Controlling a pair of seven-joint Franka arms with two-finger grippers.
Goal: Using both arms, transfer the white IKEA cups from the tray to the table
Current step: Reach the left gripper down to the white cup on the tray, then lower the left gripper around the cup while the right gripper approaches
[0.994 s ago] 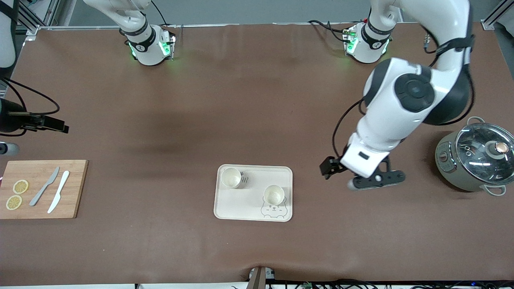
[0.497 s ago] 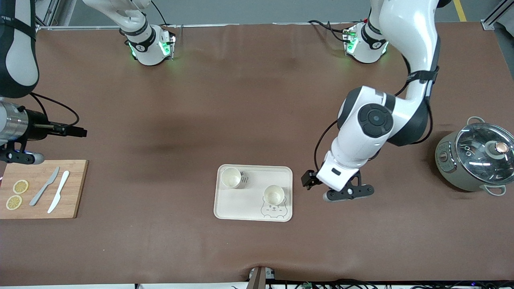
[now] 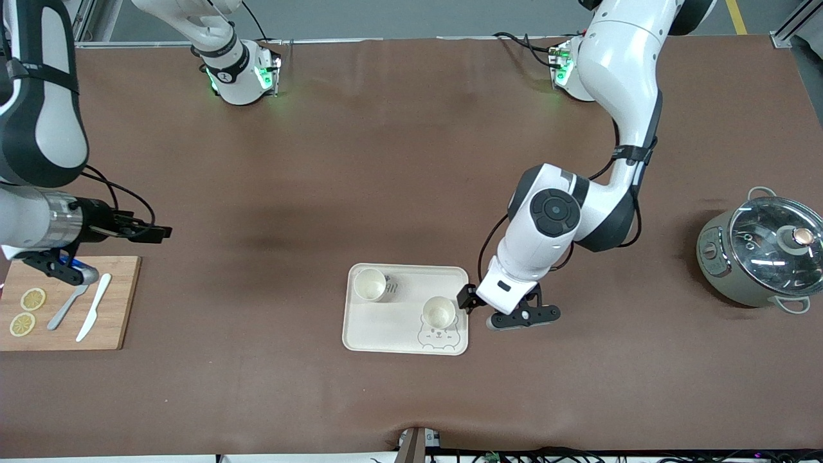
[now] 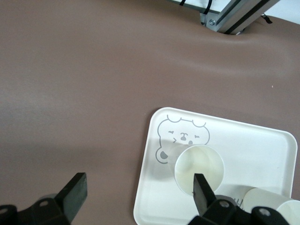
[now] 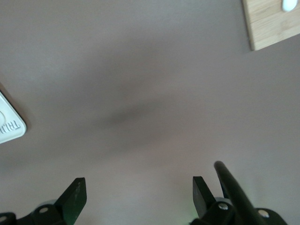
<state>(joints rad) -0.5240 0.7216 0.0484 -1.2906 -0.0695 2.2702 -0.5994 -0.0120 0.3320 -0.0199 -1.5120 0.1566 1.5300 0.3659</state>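
On the table (image 3: 398,193) sits the tray (image 3: 379,334), both white IKEA cups (image 3: 370,285) on it (nothing moved yet). Left gripper (image 3: 508,312), fingers spread, hangs beside the tray's edge; right gripper (image 3: 103,247), spread too, is over the table beside the cutting board (image 3: 122,321).

Second cup (image 4: 276,206) cut by left wrist frame edge; tray lettering (image 3: 393,287) illegible.
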